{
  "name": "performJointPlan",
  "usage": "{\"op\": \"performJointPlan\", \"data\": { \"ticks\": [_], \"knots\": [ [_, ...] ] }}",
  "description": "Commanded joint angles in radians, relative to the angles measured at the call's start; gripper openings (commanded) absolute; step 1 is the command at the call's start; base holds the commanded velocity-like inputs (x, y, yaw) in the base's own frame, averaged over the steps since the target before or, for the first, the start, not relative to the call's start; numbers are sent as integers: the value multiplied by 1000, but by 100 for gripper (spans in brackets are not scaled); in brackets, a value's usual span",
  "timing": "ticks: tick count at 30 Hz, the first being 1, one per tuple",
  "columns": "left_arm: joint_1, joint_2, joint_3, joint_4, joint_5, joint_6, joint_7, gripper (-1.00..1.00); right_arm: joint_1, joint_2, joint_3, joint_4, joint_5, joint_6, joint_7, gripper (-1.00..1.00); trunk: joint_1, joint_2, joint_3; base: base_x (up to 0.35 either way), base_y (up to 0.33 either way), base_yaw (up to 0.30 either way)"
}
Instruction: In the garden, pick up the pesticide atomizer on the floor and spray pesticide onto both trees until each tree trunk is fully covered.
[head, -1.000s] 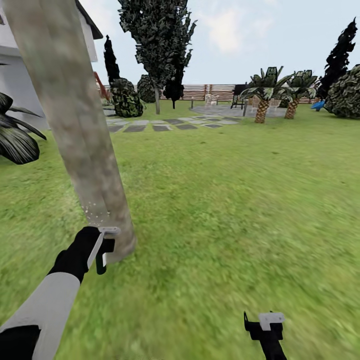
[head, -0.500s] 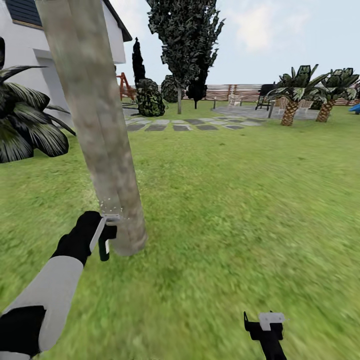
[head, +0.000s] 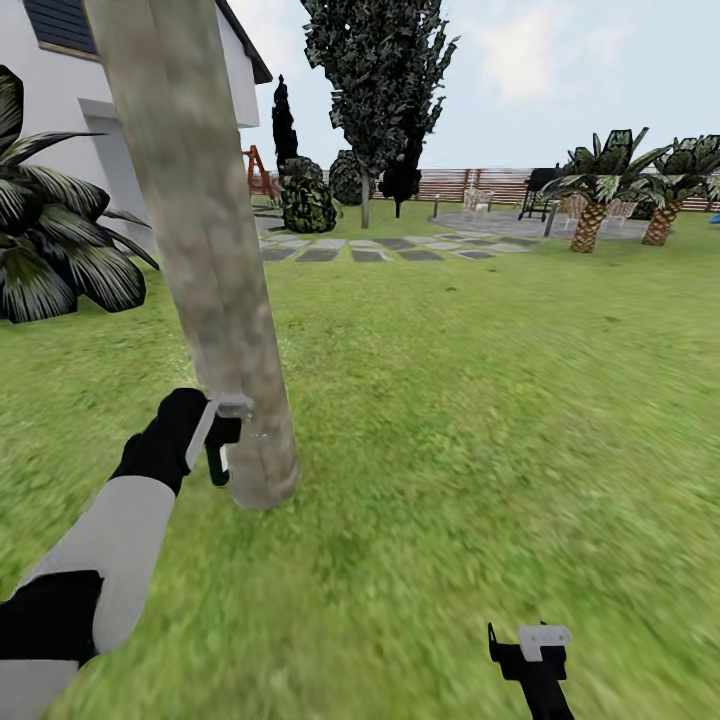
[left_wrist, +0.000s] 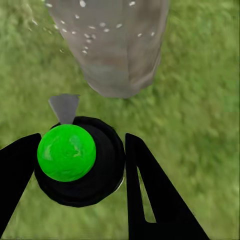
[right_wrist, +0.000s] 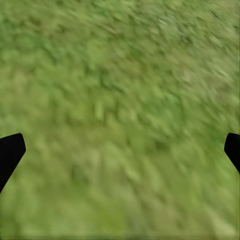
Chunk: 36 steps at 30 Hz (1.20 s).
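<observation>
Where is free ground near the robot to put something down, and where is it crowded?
Open lawn lies between the tree trunk and the right gripper, running back to the stepping stones. It is crowded at the trunk's base, where the left gripper holds the pesticide atomizer close to the bark, with a leafy plant beyond.

My left gripper (head: 222, 440) is sitting just beside the foot of the tree trunk (head: 205, 250), on its left, with the sprayer (left_wrist: 80, 160) lying between my fingers (left_wrist: 150, 195) and the trunk straight ahead of it. My right gripper (head: 530, 650) is hanging well to the right over the lawn (head: 480, 400). Behind the trunk, stepping stones (head: 370, 250) are running toward a fence (head: 470, 183), with the second tree (head: 375, 90) standing before it.
</observation>
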Motion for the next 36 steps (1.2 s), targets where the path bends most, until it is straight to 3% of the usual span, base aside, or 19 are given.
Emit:
{"op": "performJointPlan", "data": {
  "ticks": [1,3,5,22,36],
  "knots": [
    [-1,19,4,0,-1,4,-4,-100,0,0,9,0,-4,-1,-5,100,0,0,-1,0,0,0],
    [5,61,6,-1,2,4,-5,-100,0,0,9,0,-4,-1,-5,100,0,0,-1,0,0,0],
    [11,76,4,-8,1,4,-5,-100,0,0,9,0,-4,-1,-5,100,0,0,-1,0,-5,0],
    [13,69,-2,-12,1,4,-4,-100,0,0,10,0,-4,-2,-5,100,0,0,-1,63,-254,4],
    [-3,66,-3,-12,-3,8,-4,-100,0,0,10,0,-4,-2,-5,100,0,0,-1,8,-274,202]
  ]
}}
